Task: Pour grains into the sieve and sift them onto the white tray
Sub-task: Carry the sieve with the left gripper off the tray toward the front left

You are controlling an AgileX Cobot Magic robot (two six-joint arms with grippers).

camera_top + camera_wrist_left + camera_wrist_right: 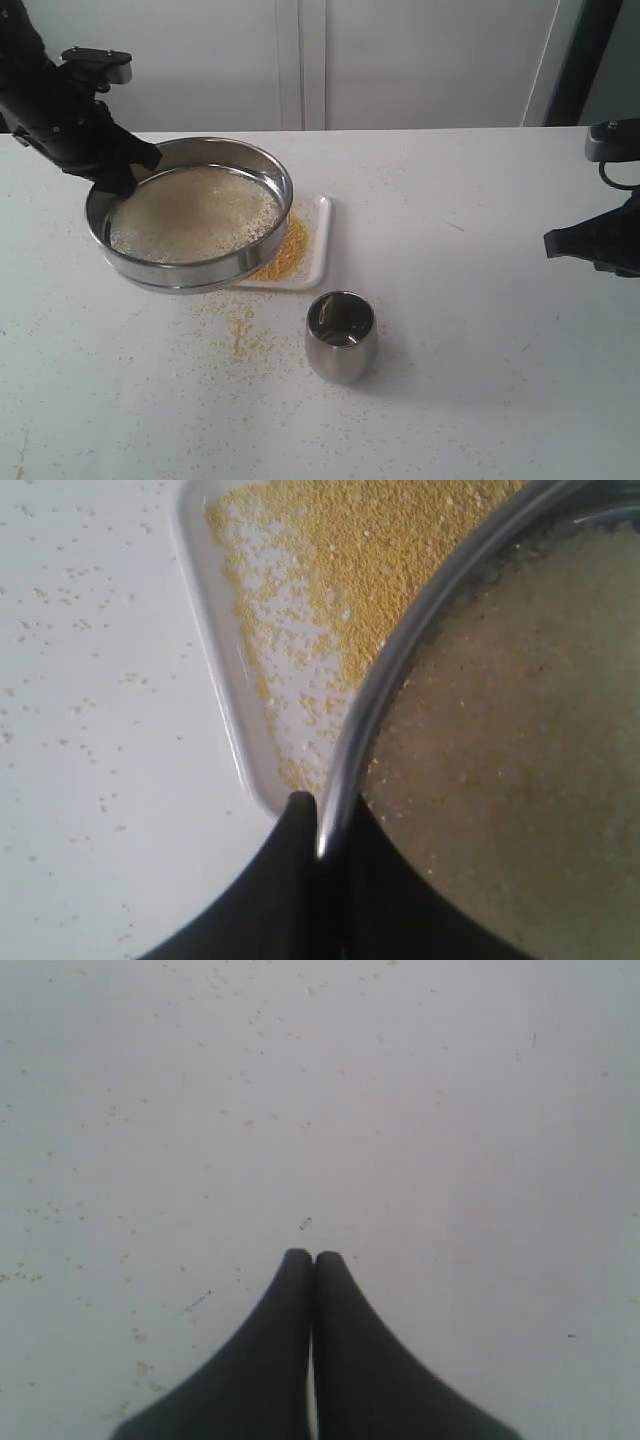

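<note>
The sieve (190, 276) is clamped at its rim by the left gripper (322, 815) over the white tray (316, 240), the right gripper (313, 1257) being pressed together well apart from that tray.

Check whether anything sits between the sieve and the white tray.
Nothing visible does. The left pincer is clamped on the rim of the sieve, which is directly over the white tray, with only sifted yellow grains on the tray beneath. The steel cup stands apart on the table, nearer the camera.
</note>
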